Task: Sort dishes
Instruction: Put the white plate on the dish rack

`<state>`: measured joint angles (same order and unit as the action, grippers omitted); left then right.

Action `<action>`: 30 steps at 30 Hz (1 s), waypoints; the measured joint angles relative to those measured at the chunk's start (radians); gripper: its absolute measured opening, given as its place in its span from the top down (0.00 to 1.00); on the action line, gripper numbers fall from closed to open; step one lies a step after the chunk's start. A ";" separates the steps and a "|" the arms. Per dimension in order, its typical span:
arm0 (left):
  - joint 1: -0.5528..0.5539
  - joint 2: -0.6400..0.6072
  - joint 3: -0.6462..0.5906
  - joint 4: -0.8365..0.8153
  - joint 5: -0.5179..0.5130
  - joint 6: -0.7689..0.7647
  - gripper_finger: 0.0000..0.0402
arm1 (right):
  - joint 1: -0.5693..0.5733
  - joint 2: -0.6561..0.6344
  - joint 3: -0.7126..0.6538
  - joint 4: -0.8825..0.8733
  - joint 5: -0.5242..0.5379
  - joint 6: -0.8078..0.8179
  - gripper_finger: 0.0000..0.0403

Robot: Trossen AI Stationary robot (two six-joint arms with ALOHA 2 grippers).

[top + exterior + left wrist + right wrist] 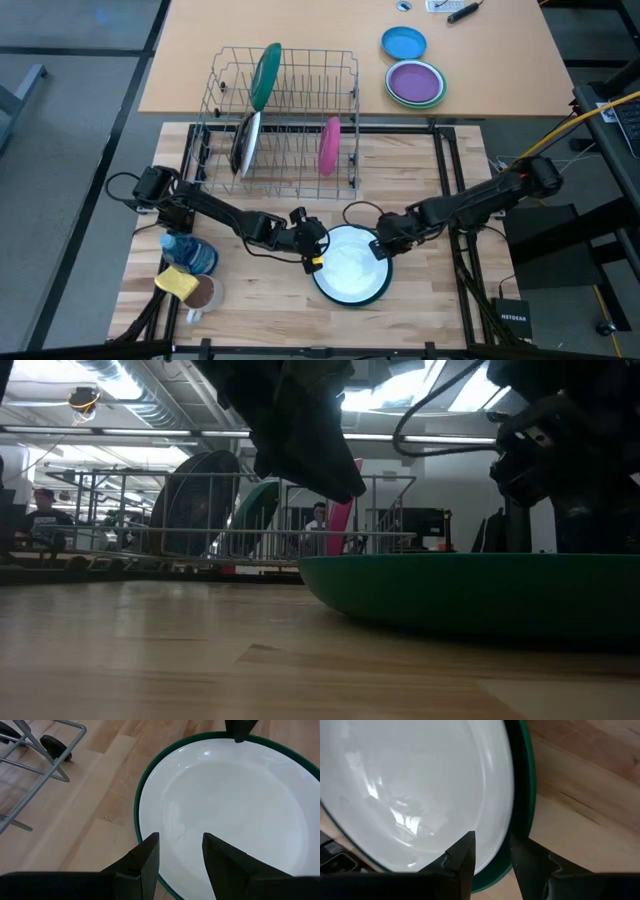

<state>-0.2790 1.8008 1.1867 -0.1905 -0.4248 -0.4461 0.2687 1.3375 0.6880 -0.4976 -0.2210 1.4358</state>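
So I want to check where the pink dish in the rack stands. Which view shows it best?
The high view: the pink dish stands on edge in the rack's right part. The low view shows it partly hidden; wrist views miss it.

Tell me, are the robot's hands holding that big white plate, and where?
Both grippers are at the white green-rimmed plate, at opposite edges of its rim: the left gripper hovers above it and the right gripper straddles it, though a firm pinch cannot be told.

white plate [350,266] with green rim, pink dish [329,146].
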 joint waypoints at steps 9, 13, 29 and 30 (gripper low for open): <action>0.000 0.000 0.000 0.000 0.000 0.000 0.65 | 0.000 0.073 0.001 0.045 -0.003 -0.004 0.69; 0.000 0.000 0.000 -0.001 0.000 0.000 0.65 | 0.000 0.106 0.000 0.120 -0.004 -0.005 0.69; 0.000 0.000 0.000 -0.002 0.000 0.000 0.65 | -0.001 0.229 0.003 0.294 -0.034 -0.008 0.88; 0.000 0.000 0.000 -0.002 0.000 0.000 0.65 | -0.001 0.229 0.004 0.312 -0.033 -0.011 0.91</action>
<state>-0.2790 1.8008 1.1866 -0.1928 -0.4252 -0.4463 0.2676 1.5661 0.6915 -0.1853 -0.2535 1.4252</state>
